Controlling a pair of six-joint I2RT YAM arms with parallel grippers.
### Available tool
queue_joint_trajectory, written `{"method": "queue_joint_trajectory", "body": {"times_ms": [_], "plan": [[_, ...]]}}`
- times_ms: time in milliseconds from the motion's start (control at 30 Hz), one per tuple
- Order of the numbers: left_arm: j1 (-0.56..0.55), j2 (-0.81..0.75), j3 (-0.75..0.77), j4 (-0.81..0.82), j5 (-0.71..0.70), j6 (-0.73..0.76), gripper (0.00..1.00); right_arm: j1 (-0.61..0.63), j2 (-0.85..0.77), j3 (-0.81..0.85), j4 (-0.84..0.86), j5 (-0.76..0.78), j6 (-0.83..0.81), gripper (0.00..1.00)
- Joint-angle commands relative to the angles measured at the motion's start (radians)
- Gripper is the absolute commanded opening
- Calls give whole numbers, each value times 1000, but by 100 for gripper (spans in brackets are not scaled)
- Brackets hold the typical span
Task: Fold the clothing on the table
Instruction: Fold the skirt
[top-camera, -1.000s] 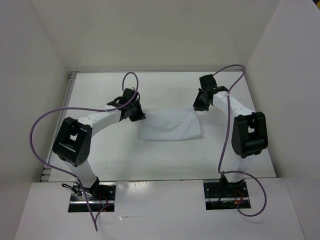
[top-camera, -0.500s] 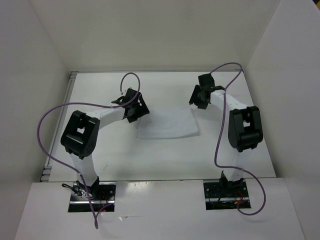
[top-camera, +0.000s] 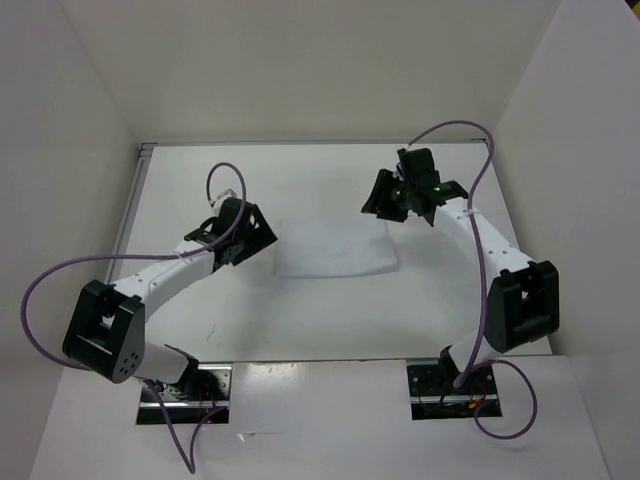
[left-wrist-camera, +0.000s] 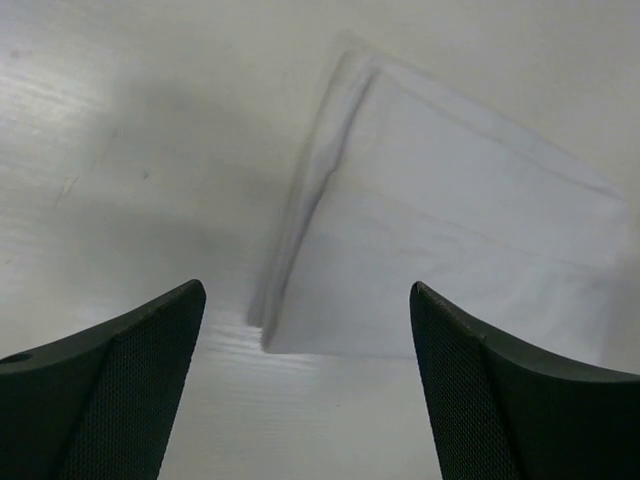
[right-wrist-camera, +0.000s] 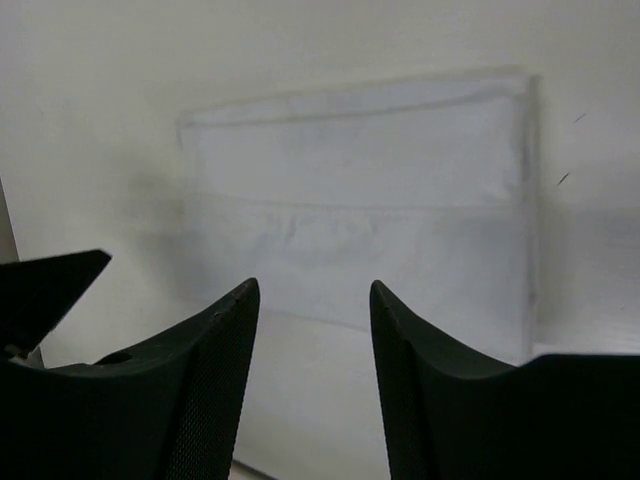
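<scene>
We saw clothing (top-camera: 336, 250) folded flat on table (top-camera: 300, 318) | left gripper (left-wrist-camera: 305, 296) spread, empty | right gripper (right-wrist-camera: 315, 286) spread, empty

The glossy white worktop (top-camera: 330, 320) carried the clothing (top-camera: 336, 250), folded flat at its centre; a metal rail (top-camera: 126, 215) lined its 9 o'clock edge.

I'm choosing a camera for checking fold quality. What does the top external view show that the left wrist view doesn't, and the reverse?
Only the top external view shows the right gripper, open near the far right corner of the clothing, and the whole folded rectangle on the table. Only the left wrist view shows the stacked layer edges at one corner, close up beyond the open left gripper. Both show the clothing lying flat and ungripped.
</scene>
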Motion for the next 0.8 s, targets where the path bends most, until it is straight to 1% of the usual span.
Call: {"method": "queue_joint_trajectory", "body": {"times_ms": [0,67,133,300,367,400,433,533,667,767], "plan": [[3,-40,-67,-12,0,-18,90,68,-2,-22,-32,-119,-10,53],[3,-40,-87,24,0,-9,90,96,7,-22,-19,-119,0,53],[3,-28,-101,89,63,23,88,136,16,-22,-10,-119,10,53],[3,83,-98,166,158,33,84,185,62,-13,-1,-119,19,53],[3,147,-84,178,198,33,80,210,71,-13,-1,-119,29,53],[3,168,-70,178,209,33,74,210,85,-13,-1,-119,29,53],[3,205,-56,178,221,33,72,220,97,-13,-1,-119,29,53],[3,254,-56,187,221,20,66,221,98,-13,-1,-110,29,53],[3,281,-56,207,243,2,60,221,98,-3,-1,-100,29,53],[3,317,-56,230,258,-7,51,221,98,-3,-1,-100,29,53]]}}
